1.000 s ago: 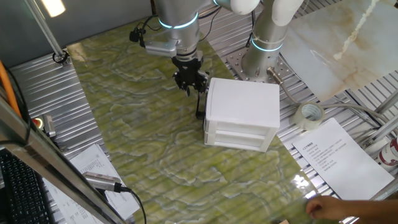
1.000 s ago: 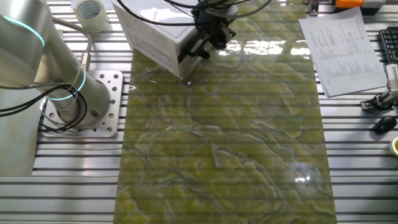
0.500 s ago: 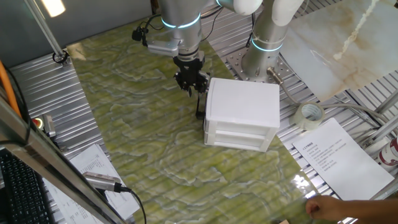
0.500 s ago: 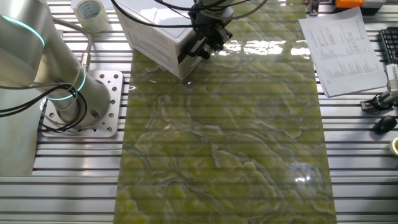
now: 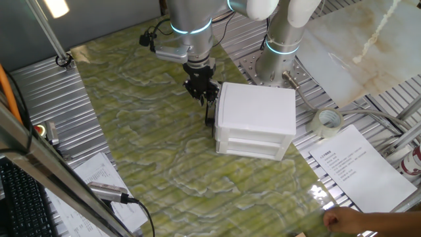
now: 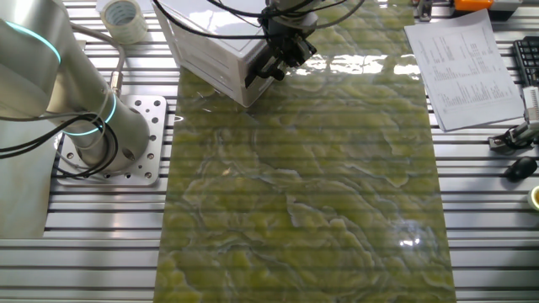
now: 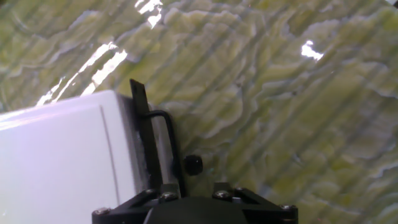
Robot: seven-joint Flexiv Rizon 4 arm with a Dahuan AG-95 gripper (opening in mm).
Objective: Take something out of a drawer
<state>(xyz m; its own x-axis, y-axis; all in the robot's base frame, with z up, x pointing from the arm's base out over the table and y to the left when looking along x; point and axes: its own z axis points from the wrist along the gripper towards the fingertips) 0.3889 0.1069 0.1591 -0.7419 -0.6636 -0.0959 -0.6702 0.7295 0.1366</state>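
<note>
White cabinet on green table

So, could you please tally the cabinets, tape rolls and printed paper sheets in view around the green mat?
White cabinet: 1
Tape roll: 1
Printed paper sheets: 2
Total: 4

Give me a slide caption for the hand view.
End effector poised at the black bar handle of the white cabinet on a green marbled table.
</note>
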